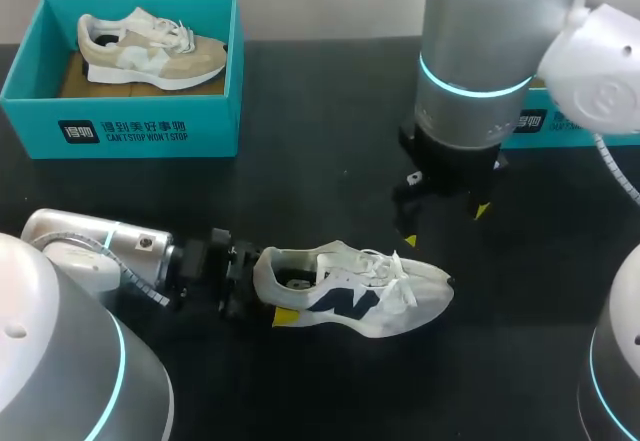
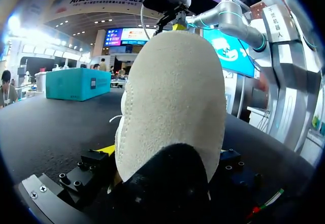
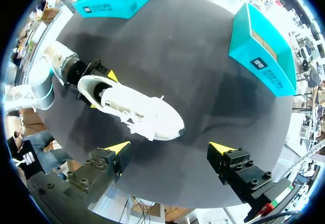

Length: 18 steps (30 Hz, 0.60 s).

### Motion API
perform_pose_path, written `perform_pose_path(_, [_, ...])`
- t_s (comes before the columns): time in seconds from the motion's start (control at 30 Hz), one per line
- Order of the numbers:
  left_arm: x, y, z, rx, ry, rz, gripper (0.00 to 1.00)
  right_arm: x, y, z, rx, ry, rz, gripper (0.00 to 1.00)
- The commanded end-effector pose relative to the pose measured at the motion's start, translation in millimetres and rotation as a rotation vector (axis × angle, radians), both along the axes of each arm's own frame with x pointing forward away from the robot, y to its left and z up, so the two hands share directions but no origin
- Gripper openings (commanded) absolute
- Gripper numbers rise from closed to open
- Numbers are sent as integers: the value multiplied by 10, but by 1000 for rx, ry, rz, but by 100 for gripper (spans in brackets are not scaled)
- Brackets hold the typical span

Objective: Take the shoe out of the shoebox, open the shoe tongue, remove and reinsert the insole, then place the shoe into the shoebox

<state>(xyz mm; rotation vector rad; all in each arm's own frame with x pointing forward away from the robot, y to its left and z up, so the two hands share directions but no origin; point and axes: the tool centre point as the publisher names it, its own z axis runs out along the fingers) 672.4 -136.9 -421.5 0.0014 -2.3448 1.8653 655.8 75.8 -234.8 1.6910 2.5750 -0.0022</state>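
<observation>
Left gripper clamps the shoe by its heel; right gripper, wide open above, should descend near the toe.

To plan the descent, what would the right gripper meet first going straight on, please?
Probably the white shoe, near its toe, though depth is unclear; the left gripper holds its heel.
</observation>
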Motion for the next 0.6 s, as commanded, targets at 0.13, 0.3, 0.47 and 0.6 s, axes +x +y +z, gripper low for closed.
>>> perform_pose_path(0.13, [7,-19,-21,2,1,-4,0,40,312,-121,-182,-36,-226,100])
perform_pose_path(0.3, [7,-19,-21,2,1,-4,0,55,528,-187,-260,-55,-339,100])
perform_pose_path(0.47, [7,-19,-21,2,1,-4,0,32,716,-183,-318,-103,-417,100])
perform_pose_path(0.6, [7,-19,-21,2,1,-4,0,-15,796,-153,-310,-127,-466,100])
